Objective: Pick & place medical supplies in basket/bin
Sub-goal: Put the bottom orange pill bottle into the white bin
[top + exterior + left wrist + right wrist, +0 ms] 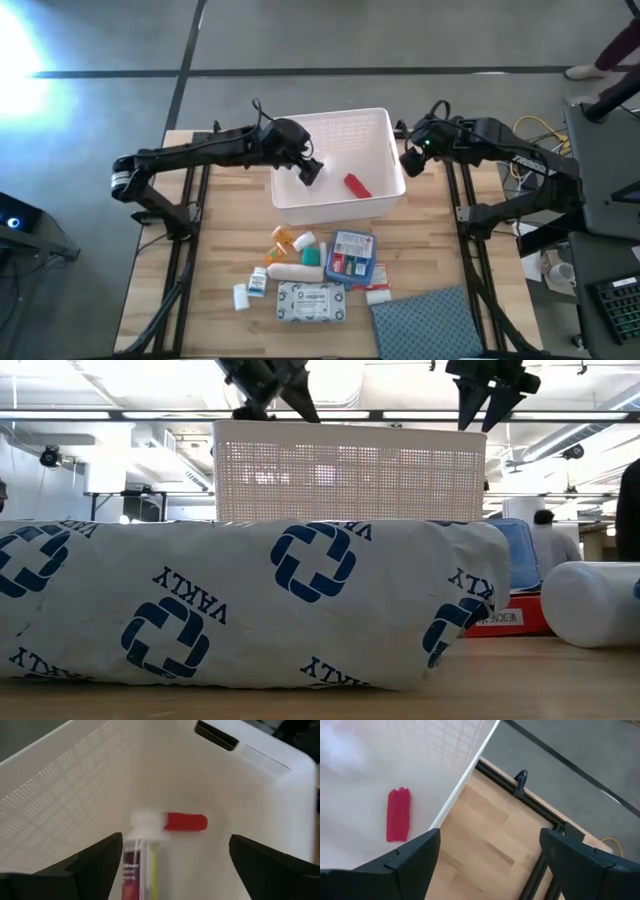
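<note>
1. Basket (340,130) first: we see the white latticed bin standing at the far middle of the table, with the red tube (357,185) already lying on its floor toward the right-hand wall.

2. We place the left gripper (310,171) over the basket's near-left part, jaws spread wide. In the left wrist view a small white-capped item with a dark label (139,855) shows blurred between the fingers, just beside the red tube; we judge it is being dropped, though we cannot tell whether it is falling or has landed.

3. We find the right gripper (408,163) hanging just outside the basket's right rim, over bare table, jaws also spread and holding nothing.

4. We count the remaining supplies grouped on the near half of the table, close in front of the basket: the pale printed packet (311,303), the blue-red-white box (351,257), the white roll (294,271), the orange vial (283,238) and a small white bottle (240,296). A blue-grey cloth (430,322) lies at the near right.

5. To finish this step well, we judge the left arm should keep its jaws spread, rise straight up clear of the rim before swinging toward the pile, and avoid brushing the lattice wall.
</note>
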{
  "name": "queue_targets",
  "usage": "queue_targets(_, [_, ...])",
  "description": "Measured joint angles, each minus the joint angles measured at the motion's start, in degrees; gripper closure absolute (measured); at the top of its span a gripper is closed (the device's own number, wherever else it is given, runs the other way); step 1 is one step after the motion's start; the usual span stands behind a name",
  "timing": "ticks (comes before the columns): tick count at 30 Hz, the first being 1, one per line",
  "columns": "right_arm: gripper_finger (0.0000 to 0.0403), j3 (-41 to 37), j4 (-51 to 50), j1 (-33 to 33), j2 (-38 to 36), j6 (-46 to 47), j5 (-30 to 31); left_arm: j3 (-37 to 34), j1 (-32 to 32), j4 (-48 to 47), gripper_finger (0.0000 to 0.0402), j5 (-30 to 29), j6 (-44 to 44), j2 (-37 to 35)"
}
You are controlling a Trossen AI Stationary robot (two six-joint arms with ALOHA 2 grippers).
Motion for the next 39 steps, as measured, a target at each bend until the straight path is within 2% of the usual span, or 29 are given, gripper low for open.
queue_targets(4, [0.0074, -0.31, 0.35, 0.00, 0.38, -0.09, -0.43, 0.00, -0.60, -2.69, 0.0054, 0.00, 1.83, -2.98])
queue_targets(8, [0.0074, -0.76, 0.62, 0.40, 0.38, -0.25, -2.63, 0.00, -3.82, -11.10, 0.0054, 1.37, 1.96, -7.70])
queue_targets(13, [0.0074, -0.79, -0.07, 1.32, 0.29, -0.52, -6.32, -1.17, -12.50, -22.42, 0.0054, 2.08, -5.55, -14.08])
queue_targets(18, [0.0074, -0.81, -3.73, 3.41, -0.05, -0.55, -6.53, -7.31, -24.94, -26.86, 0.0054, 1.59, -12.89, -19.07])
queue_targets(22, [0.0074, -0.83, -3.87, 4.59, -0.15, 0.86, -6.55, -16.17, -32.30, -26.83, 0.0054, 0.19, -24.80, -20.99])
queue_targets(26, [0.0074, -0.83, -3.89, 6.65, -0.13, 2.33, -6.94, -24.77, -35.32, -25.67, 0.0054, -4.02, -33.09, -20.24])
queue_targets(31, [0.0074, -0.83, -3.91, 10.32, -0.15, 3.58, -10.78, -33.09, -36.41, -14.56, 0.0054, -5.80, -29.42, -18.41])
queue_targets(34, [0.0074, -0.83, -4.88, 12.91, -0.15, 7.58, -11.11, -36.19, -36.31, -7.37, 0.0054, -5.39, -30.87, -17.93])
queue_targets(39, [0.0074, -0.85, -9.59, 17.54, -0.15, 18.44, -6.51, -38.54, -35.96, -4.15, 0.0054, -7.94, -37.71, -15.45])
